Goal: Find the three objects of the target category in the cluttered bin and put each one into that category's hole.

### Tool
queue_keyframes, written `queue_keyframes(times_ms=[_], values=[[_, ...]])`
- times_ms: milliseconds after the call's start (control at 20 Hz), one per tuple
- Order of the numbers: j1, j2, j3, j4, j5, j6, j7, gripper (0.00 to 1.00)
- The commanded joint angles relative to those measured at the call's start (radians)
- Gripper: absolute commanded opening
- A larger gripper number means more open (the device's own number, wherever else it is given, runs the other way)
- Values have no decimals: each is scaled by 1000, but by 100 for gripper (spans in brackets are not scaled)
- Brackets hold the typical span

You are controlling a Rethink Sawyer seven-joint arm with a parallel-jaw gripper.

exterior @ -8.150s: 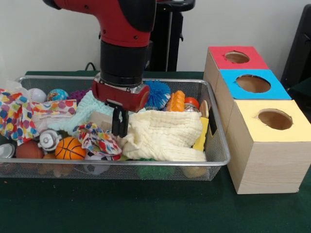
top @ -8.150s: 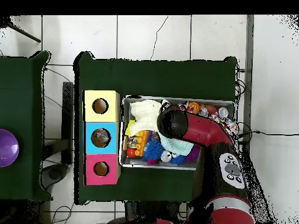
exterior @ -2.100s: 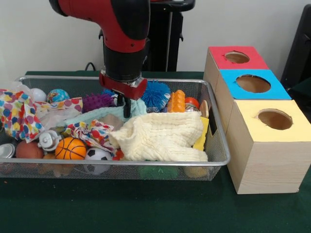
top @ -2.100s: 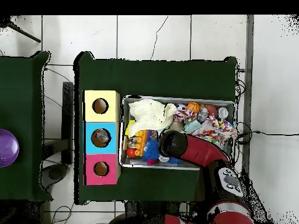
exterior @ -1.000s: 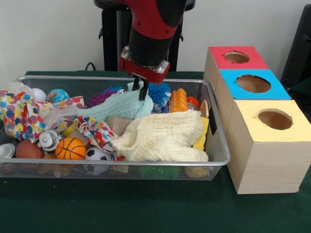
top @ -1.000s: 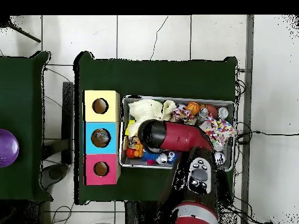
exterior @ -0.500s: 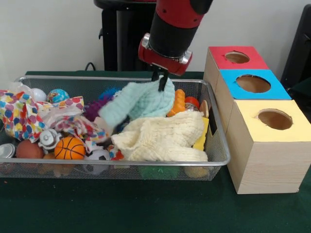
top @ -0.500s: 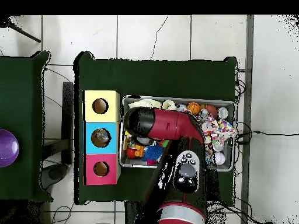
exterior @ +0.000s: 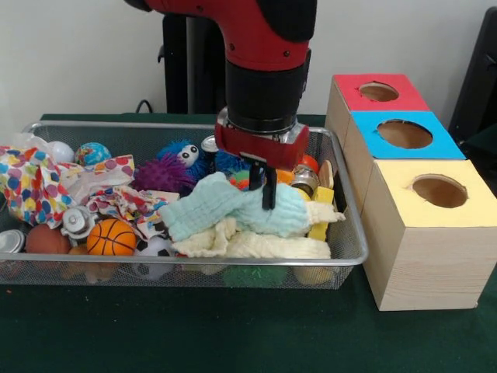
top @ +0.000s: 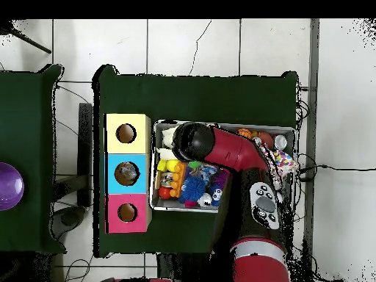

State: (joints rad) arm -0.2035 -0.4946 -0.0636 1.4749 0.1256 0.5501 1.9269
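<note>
The wire-mesh bin (exterior: pixel 186 125) is full of toys and cloths; it also shows in the overhead view (top: pixel 183 210). My gripper (exterior: pixel 262 194) points down at the bin's front right, shut on a light-blue cloth (exterior: pixel 221 211) that lies on a cream cloth (exterior: pixel 256 246). A crumpled clear plastic piece (exterior: pixel 21 141) sits in the far left corner. Another wrinkly pale piece (exterior: pixel 92 185) lies beside the polka-dot cloth (exterior: pixel 27 183). In the overhead view the arm (top: pixel 220 150) hides the gripper.
Three boxes with holes stand right of the bin: red (exterior: pixel 378 92), blue (exterior: pixel 404 134), yellow (exterior: pixel 439 190). Also in the bin are a purple furry ball (exterior: pixel 163 174), a small basketball (exterior: pixel 112 237) and a metal can (exterior: pixel 9 241). A purple bowl (top: pixel 9 185) sits on the side table.
The gripper has moved toward the boxes and slightly up with the light-blue cloth, which now rests on the cream cloth instead of behind it. The furry balls behind it are uncovered.
</note>
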Motion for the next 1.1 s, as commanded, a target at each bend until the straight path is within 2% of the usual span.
queue_keyframes(times_ms=[50,400,850,900,1100], values=[[-3,56,133,96,53,-83,158,0],[21,77,125,102,66,-113,185,0],[63,108,37,59,60,-8,192,0],[70,111,24,48,52,2,186,100],[106,118,-30,29,40,21,212,100]])
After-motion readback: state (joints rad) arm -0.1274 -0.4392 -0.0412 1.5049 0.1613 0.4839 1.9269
